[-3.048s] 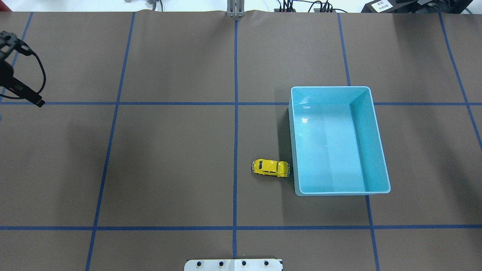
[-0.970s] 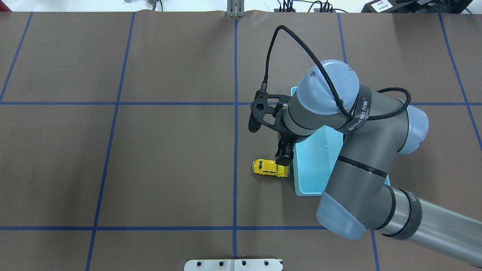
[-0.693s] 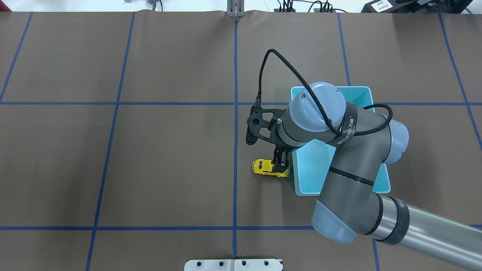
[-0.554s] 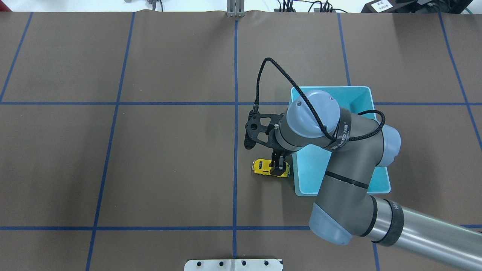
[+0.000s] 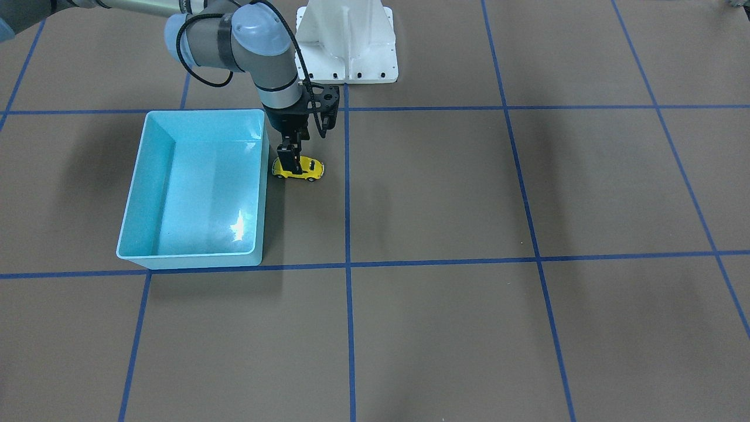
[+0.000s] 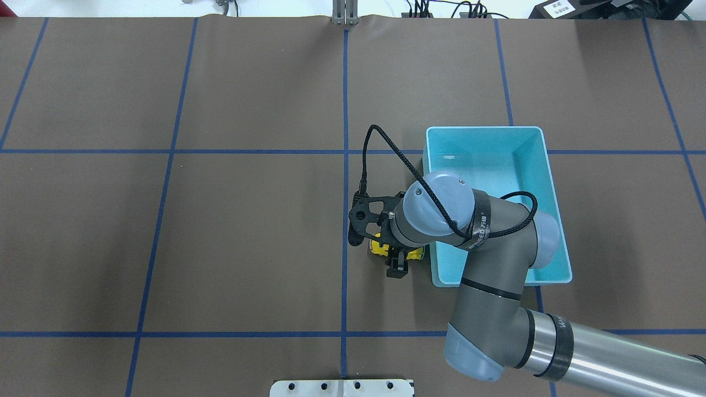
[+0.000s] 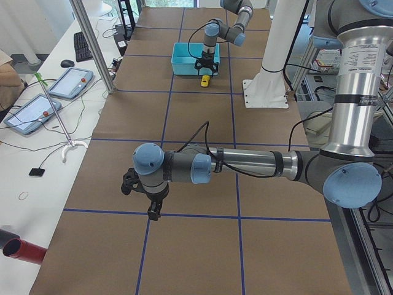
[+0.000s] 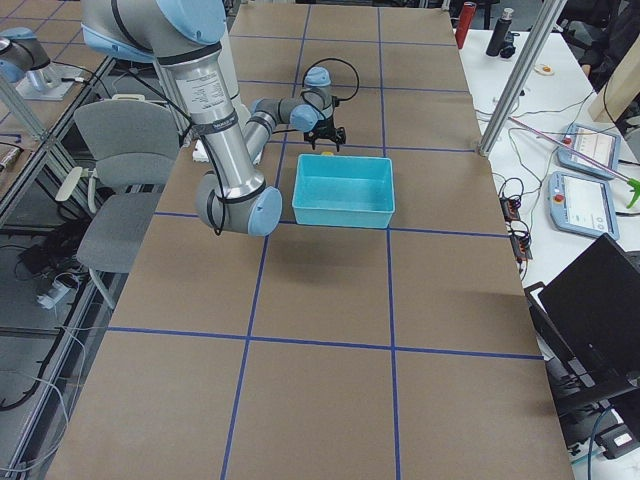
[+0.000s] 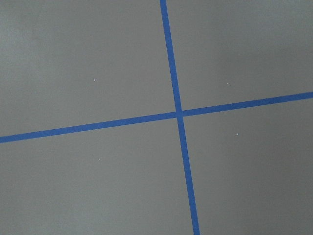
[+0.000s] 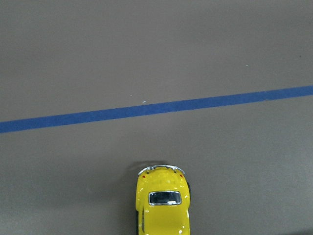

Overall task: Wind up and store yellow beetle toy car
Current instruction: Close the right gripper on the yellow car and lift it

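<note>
The yellow beetle toy car stands on its wheels on the brown table, just beside the long wall of the light blue bin. My right gripper is down over the car's middle, open, with one finger on each side of the body. In the overhead view the wrist covers most of the car, and one dark finger shows just past its near side. The right wrist view shows the car's roof and chrome bumper at the bottom edge. My left gripper hangs over bare table far away; I cannot tell whether it is open or shut.
The bin has nothing in it, and its wall lies close to the right of the right gripper. Blue tape lines cross the table. The robot's white base stands behind the car. Tablets and cables lie on a side table.
The right arm swung in from the right and lowered its gripper down around the car. The car has stayed in place. The left arm has left the overhead view.
</note>
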Robot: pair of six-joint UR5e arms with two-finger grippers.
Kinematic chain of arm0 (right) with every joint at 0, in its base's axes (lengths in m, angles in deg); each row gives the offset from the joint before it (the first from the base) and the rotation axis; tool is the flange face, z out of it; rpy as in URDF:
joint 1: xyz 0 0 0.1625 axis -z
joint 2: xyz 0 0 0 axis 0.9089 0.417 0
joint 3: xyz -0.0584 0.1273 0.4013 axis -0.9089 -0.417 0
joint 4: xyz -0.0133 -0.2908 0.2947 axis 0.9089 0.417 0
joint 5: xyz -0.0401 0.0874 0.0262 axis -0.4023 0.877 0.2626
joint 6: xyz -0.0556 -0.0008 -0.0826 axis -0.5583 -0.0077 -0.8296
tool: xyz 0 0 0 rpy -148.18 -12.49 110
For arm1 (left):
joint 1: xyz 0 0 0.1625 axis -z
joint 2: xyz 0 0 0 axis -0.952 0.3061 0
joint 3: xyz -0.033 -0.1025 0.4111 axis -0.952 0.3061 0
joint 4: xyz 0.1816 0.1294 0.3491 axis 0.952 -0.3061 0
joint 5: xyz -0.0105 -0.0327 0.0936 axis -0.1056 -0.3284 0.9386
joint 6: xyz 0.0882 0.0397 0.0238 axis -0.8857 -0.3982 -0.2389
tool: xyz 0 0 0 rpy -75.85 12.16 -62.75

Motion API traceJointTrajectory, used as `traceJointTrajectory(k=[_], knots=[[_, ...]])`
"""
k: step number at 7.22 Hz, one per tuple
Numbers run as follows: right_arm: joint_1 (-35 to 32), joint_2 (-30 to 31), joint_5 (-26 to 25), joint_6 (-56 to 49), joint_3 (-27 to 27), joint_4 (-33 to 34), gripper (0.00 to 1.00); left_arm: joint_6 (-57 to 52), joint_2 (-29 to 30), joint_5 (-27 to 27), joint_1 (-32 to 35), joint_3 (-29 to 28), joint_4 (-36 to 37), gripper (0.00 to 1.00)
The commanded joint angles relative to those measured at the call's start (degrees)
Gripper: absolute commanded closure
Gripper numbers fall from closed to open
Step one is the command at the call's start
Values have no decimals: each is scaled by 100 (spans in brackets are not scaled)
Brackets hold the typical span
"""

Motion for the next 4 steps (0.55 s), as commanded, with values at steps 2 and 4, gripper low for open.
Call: traceJointTrajectory(k=[2, 4], knots=[[40, 31, -122, 18, -447, -411, 0, 4, -54, -8, -1, 80, -52, 0], [110, 39, -122, 88, -554, -527, 31, -5, -62, -8, -1, 19, 0, 0]])
